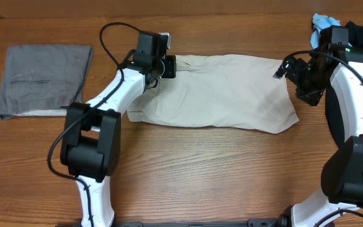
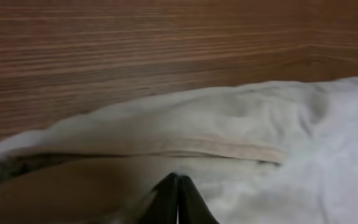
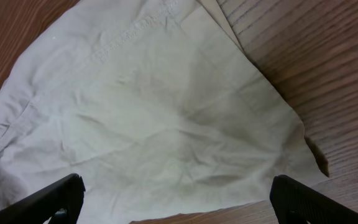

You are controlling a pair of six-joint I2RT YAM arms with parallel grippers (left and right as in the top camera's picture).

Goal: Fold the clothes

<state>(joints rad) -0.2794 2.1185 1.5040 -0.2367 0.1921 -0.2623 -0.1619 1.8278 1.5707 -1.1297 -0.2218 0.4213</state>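
Wooden table [image 1: 188,164] spreads under both my arms. The beige shorts [image 1: 225,94] lie flat across its middle, and a folded grey garment [image 1: 43,79] sits well apart on my left. My left gripper [image 1: 167,66] is closed tight at the shorts' left edge; whether it pinches cloth I cannot tell. My right gripper [image 1: 293,74] gapes wide above their right end.

The left arm stretches forward and inward, its hand [image 2: 178,194] pinched tight, fingertips together. Opposite, the right arm curls inward, its hand [image 3: 178,198] spread wide.
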